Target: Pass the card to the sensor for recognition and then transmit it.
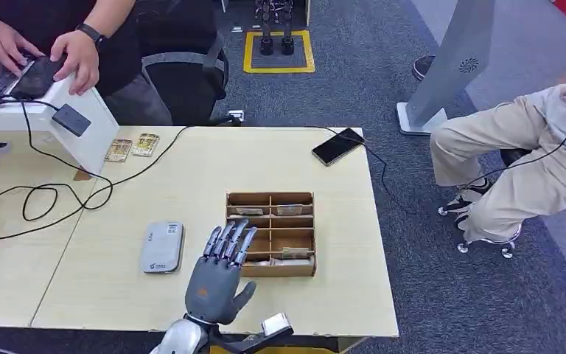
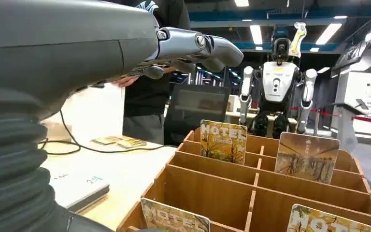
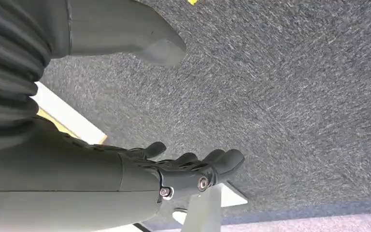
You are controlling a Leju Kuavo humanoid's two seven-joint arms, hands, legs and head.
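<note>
Upright in wooden organizer [image 1: 270, 199], illustrated "HOTEL" card [image 2: 223, 141], left hand [image 1: 219, 267] fingers apart, empty, right hand [image 3: 183, 166] unclear

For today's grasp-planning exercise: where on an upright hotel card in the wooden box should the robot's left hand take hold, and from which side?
Pinch the card's top edge from above: it stands upright in the wooden box, lower part sunk between dividers, top exposed. The left hand hovers open nearby.

Light: bright, even, ceiling strips [image 2: 256, 34] | shadows: soft | blur: near left hand [image 2: 67, 53], perhaps mildly defocused
</note>
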